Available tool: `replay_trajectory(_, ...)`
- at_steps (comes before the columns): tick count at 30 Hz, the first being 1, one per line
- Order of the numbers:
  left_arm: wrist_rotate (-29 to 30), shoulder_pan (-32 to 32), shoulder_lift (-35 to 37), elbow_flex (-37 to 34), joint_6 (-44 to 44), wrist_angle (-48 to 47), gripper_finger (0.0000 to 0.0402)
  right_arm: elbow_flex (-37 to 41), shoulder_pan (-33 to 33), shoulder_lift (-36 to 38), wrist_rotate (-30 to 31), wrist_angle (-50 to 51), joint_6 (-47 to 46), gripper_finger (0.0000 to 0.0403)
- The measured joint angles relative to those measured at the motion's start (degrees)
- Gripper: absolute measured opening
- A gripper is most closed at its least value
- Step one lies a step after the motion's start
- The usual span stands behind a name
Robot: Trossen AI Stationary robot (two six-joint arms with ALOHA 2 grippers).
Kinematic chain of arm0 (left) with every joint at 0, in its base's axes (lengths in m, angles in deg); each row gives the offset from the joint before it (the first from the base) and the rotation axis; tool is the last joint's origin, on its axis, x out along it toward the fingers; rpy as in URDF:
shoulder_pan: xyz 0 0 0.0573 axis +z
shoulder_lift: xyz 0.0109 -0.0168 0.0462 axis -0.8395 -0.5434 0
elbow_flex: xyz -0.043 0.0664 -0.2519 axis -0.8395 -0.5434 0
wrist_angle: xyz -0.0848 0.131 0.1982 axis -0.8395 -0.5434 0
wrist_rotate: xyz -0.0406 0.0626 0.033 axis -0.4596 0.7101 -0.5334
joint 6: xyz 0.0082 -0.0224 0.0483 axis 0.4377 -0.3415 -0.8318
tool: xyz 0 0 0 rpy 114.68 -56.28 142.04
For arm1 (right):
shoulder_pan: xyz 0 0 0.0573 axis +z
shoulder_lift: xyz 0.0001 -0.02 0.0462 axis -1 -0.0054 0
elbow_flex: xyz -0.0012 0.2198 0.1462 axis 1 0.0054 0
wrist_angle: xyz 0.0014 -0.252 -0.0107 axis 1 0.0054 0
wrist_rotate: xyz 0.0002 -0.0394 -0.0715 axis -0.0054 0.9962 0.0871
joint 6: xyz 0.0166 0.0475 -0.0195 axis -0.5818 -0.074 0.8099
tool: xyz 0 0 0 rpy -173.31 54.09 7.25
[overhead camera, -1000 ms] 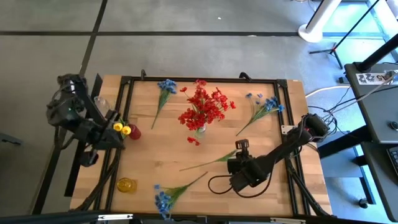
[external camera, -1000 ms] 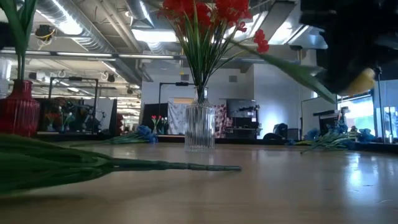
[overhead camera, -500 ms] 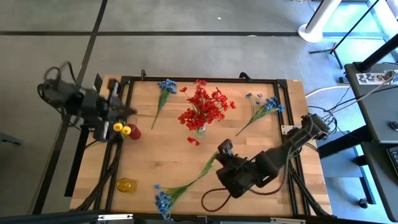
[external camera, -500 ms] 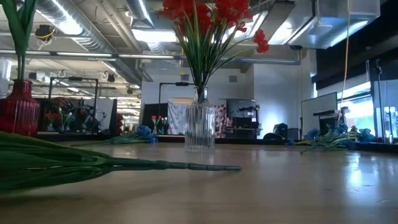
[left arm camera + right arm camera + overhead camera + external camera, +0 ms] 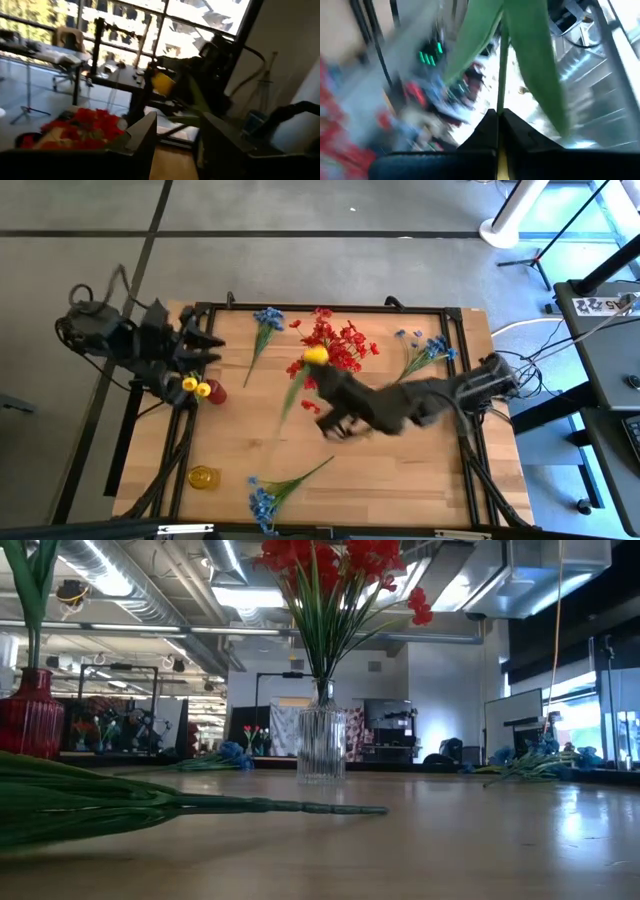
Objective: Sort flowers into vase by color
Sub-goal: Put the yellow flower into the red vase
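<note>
Red flowers (image 5: 331, 348) in clear vase (image 5: 321, 744)

The high view looks straight down on the whole worktop (image 5: 400, 470). The low view sits at worktop height, facing the room. Both share the clear vase (image 5: 321, 743) of red flowers (image 5: 335, 350), mid-frame.

The right arm reaches from the right side of the table toward its middle, stretched out high above the surface. The right gripper (image 5: 330, 415) has its 2 fingers (image 5: 490, 127) pressed together, and a thin green stem is pinched between them. The left arm is folded at the left edge of the table, its wrist pointing toward the middle. The left gripper (image 5: 205, 348) holds nothing, and its 2 fingers (image 5: 142, 137) stand apart with a clear gap.
</note>
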Motion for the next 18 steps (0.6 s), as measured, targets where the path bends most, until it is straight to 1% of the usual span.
replay_trajectory(2,-3.9,0.0,-0.8,0.0,1.7,-1.8,0.0158,0.0,-2.2,-1.9,0.6,-5.6,12.3,0.0004)
replay_trajectory(3,-4.8,0.0,-1.3,0.0,2.3,-2.9,0.0162,0.1,-3.1,-2.6,-1.0,-6.4,15.5,0.0004)
replay_trajectory(4,-4.5,0.0,-1.9,0.0,2.5,-3.6,0.0166,0.2,-3.7,-2.9,-3.3,-6.6,16.2,0.0003)
replay_trajectory(8,0.8,0.0,-4.0,-0.1,3.1,-4.6,0.0180,0.2,-5.4,-3.7,-5.1,-8.3,22.8,0.0003)
replay_trajectory(10,3.8,0.2,-5.3,-0.1,5.1,-4.5,0.0184,0.1,-6.6,-4.1,-6.9,-9.1,28.6,0.0003)
replay_trajectory(12,5.9,1.1,-6.9,-0.1,7.9,-4.6,0.0186,0.1,-7.7,-4.7,-8.7,-12.0,34.9,0.0004)
replay_trajectory(18,5.3,4.1,-10.2,-0.1,12.7,-4.6,0.0186,0.2,-10.6,-5.3,-18.4,-24.4,46.9,0.0007)
